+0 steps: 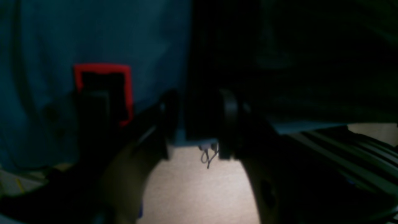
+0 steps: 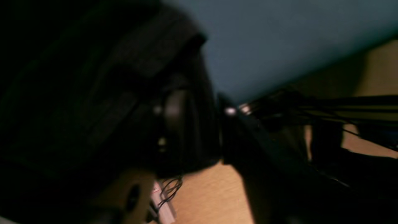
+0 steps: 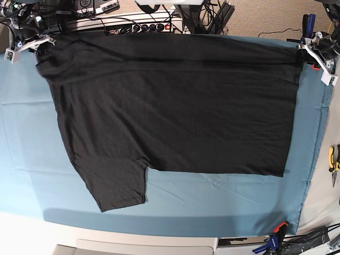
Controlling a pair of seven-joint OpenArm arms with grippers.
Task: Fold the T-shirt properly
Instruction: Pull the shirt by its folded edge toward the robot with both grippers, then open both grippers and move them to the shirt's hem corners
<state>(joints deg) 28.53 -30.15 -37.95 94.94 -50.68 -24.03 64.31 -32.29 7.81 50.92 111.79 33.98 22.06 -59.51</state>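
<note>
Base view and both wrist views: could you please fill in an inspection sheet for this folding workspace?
Surface: teal sheet covers the table, lightly creased.
Job's things: T-shirt lies with its far side folded over, one sleeve pointing to the near edge.
Clutter: yellow-handled pliers off the sheet; clamp at the sheet's near corner.
Grippers: left gripper at one far shirt corner, jaws apart above the cloth edge; right gripper at the other, too blurred to judge.
Cables: bundle behind the far edge.
Surroundings: pale floor below.
</note>
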